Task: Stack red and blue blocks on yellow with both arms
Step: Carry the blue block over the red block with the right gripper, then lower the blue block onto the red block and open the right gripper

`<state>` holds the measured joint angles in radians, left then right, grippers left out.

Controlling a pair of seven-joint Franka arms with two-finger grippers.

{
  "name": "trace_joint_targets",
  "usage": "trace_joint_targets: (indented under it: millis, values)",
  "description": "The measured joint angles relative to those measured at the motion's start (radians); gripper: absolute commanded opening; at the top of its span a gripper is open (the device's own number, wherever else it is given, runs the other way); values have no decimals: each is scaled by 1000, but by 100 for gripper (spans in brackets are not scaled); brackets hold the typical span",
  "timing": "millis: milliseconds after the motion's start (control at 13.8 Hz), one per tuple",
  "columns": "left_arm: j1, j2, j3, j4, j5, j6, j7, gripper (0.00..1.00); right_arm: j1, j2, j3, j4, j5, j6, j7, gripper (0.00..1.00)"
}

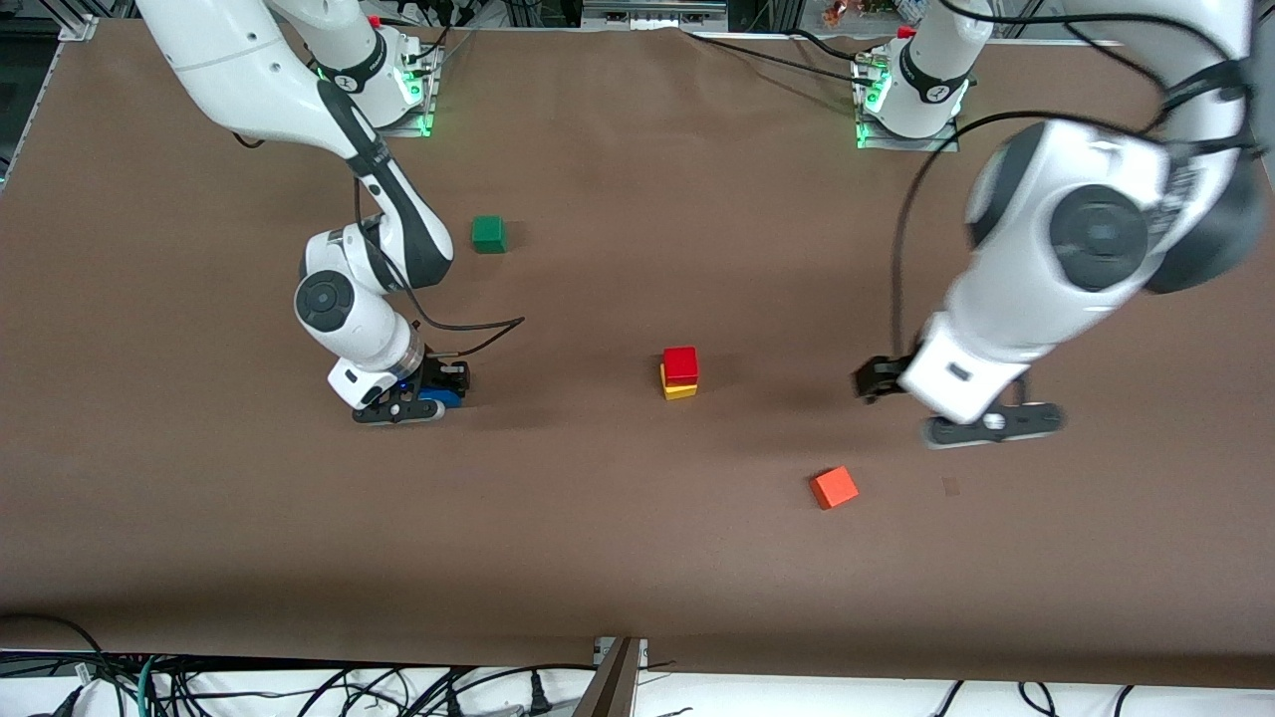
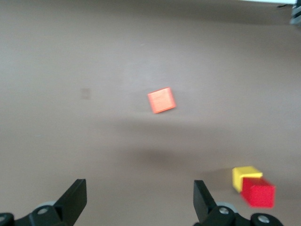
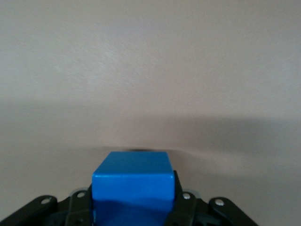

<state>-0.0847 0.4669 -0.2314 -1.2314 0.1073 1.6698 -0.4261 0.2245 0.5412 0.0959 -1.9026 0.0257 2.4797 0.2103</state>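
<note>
The red block [image 1: 680, 363] sits on the yellow cube [image 1: 679, 389] at mid-table. Both show in the left wrist view, red [image 2: 258, 195] on yellow [image 2: 244, 175]. My right gripper [image 1: 428, 395] is low at the table toward the right arm's end, shut on the blue block [image 1: 439, 400]. The block fills the space between the jaws in the right wrist view [image 3: 133, 183]. My left gripper [image 1: 986, 423] hangs over bare table toward the left arm's end, open and empty, its fingers [image 2: 75, 197] spread wide.
An orange cube [image 1: 834, 488] lies nearer the front camera than the stack, between it and the left gripper, and shows in the left wrist view [image 2: 162, 100]. A green cube [image 1: 488, 234] lies farther back, near the right arm.
</note>
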Motion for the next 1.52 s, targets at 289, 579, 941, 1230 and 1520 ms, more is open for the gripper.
trace_joint_targets:
  millis: [289,579,941,1230,1520]
  values:
    - [159,-36,-2,26,-47,-90,178,100,33,-60,34,188,1,-279,75,0]
    - [246,-126,8,32,-48,-181,314,100,222,-14,46,401,-3,-419,346,0]
    - [242,-266,90,-111,-113,-242,336,100,396,184,43,662,-120,-469,539,0]
    - [240,-289,97,-192,-120,-213,336,100,443,278,39,789,-127,-470,565,0]
    - [233,-289,96,-192,-120,-210,336,100,492,323,32,805,-128,-400,604,0]
